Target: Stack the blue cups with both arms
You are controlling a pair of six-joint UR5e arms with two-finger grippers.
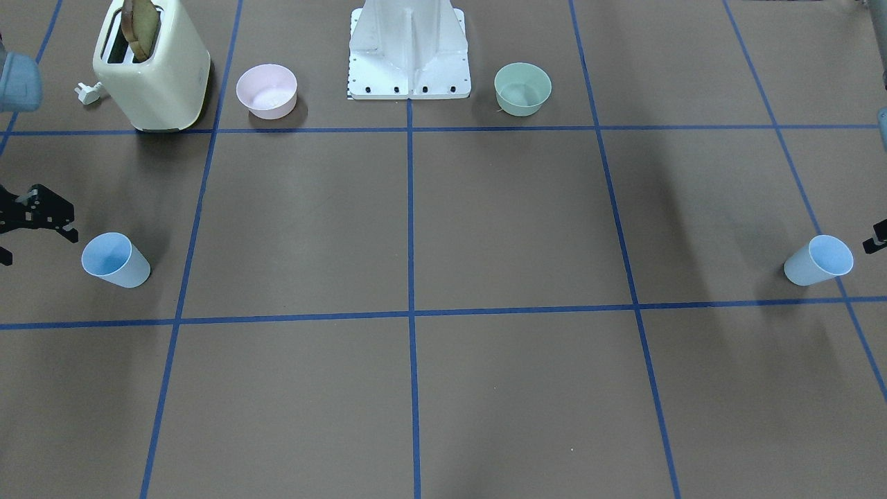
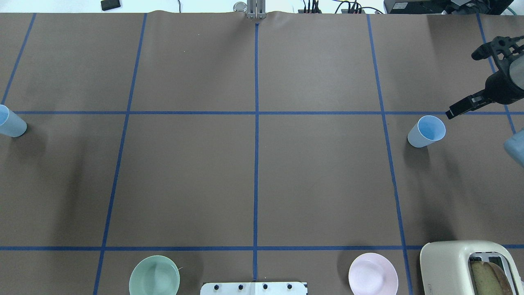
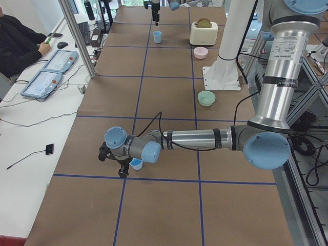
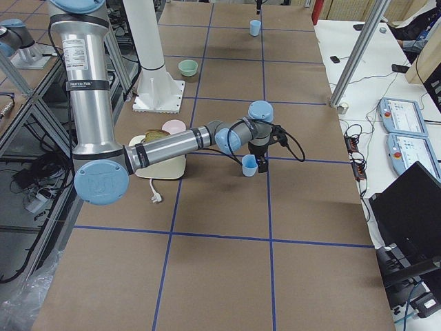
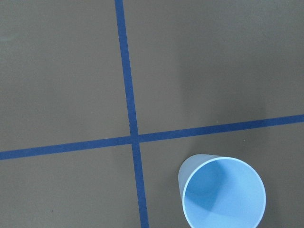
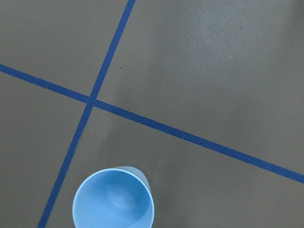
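Step in hand: approach to grasp on both sides. Nothing is lifted and nothing is stacked.

Right arm (image 4: 172,141): jaws spread wide, hanging just beside the right-hand blue cup (image 2: 426,131). That cup stands upright on the worktop (image 2: 254,180), mouth up, and is not between the jaws.

Left arm (image 3: 195,139): wrist low by the left-hand blue cup (image 1: 819,260), which is also upright and free. Its jaws are spread wide too.

The cups stand well apart, at opposite ends.

Next, as I judge it: settle each pair of jaws astride a cup wall, close and lift. Then carry one cup over the other and nest it.

The pink bowl (image 1: 267,90), green bowl (image 1: 522,88) and toaster (image 1: 156,69) are not involved.
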